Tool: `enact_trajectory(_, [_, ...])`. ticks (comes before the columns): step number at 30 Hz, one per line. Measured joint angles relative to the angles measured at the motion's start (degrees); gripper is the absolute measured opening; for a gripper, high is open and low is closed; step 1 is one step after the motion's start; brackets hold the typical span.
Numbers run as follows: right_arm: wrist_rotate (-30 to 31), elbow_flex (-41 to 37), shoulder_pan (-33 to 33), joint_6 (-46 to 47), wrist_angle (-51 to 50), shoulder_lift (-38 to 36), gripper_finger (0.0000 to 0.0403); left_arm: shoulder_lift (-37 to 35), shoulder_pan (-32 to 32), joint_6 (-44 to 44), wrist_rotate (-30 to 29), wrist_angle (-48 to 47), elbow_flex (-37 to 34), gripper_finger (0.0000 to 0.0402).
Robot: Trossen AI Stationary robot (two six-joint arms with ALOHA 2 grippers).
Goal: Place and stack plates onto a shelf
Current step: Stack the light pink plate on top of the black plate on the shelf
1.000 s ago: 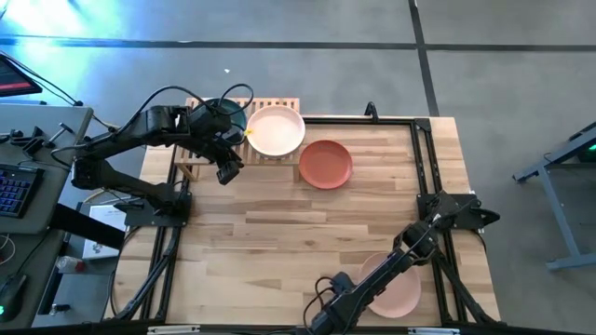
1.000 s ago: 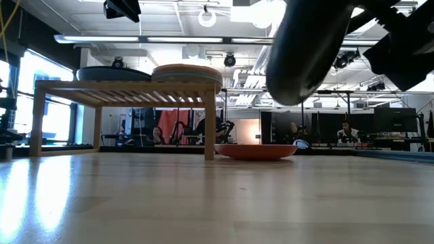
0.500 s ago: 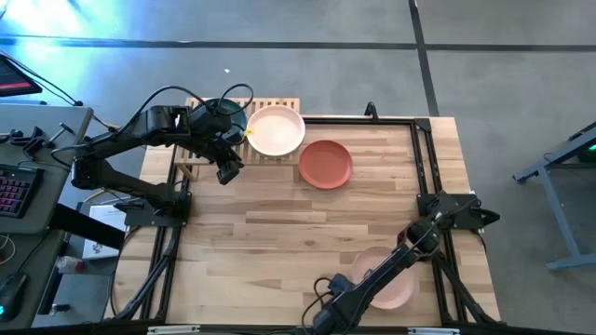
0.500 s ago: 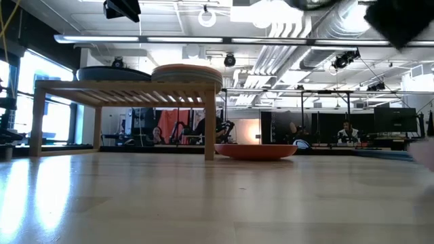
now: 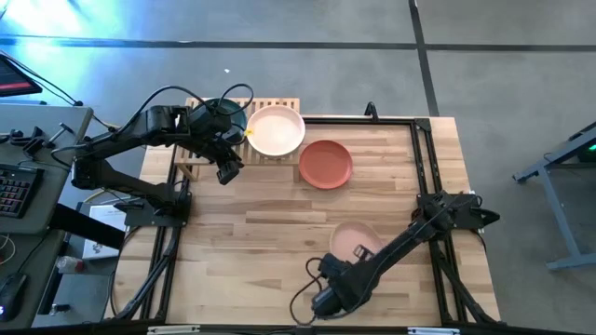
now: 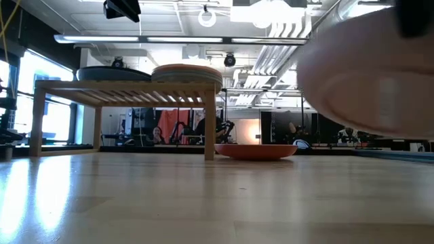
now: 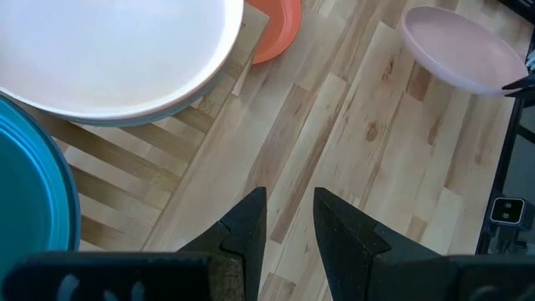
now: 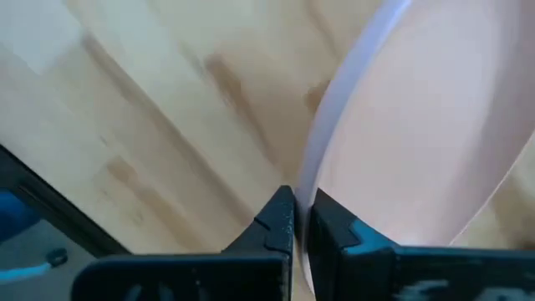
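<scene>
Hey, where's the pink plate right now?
In the high view the pink plate is at the table's near right, off the surface, pinched by its rim in the right end effector.

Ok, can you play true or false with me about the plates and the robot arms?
1. The right gripper holds the pink plate by its rim. True; its jaws are shut on the rim, and the low view shows the plate off the table.
2. The terracotta red plate sits on top of the shelf. False; it lies on the table beside the shelf.
3. The shelf already carries plates. True; a dark stack and a lighter stack stand side by side on it.
4. The left gripper is holding a plate. False; nothing is between its jaws, and it hangs by the shelf.
5. Both arms share the pink plate. False; only the right one holds it.
</scene>
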Motion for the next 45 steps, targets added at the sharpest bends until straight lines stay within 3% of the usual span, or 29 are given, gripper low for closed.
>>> enact_trajectory(11, [11.7, 0.0, -5.7, -24.4, 0.0, -6.5, 0.0, 0.0, 0.0, -0.9, 0.0, 0.0, 0.0, 0.009])
enact_trajectory(21, [22.2, 0.0, -14.2, -56.1, 0.0, -12.6, 0.0, 0.0, 0.0, -11.3, -0.3, 0.2, 0.0, 0.009])
enact_trajectory(28, [23.9, 0.0, -22.4, -74.7, -0.1, -15.2, 0.0, 0.0, 0.1, -18.1, -2.7, 0.4, 0.0, 0.009])
enact_trajectory(36, [24.3, 0.0, -26.9, -102.0, 0.0, -15.4, 0.0, 0.4, 0.2, -26.7, -4.8, 0.4, 0.0, 0.009])
enact_trajectory(45, [24.6, 0.0, -30.2, -118.1, 3.1, -15.4, 0.0, 4.2, 0.3, -31.2, -5.5, 0.6, 0.0, 0.009])
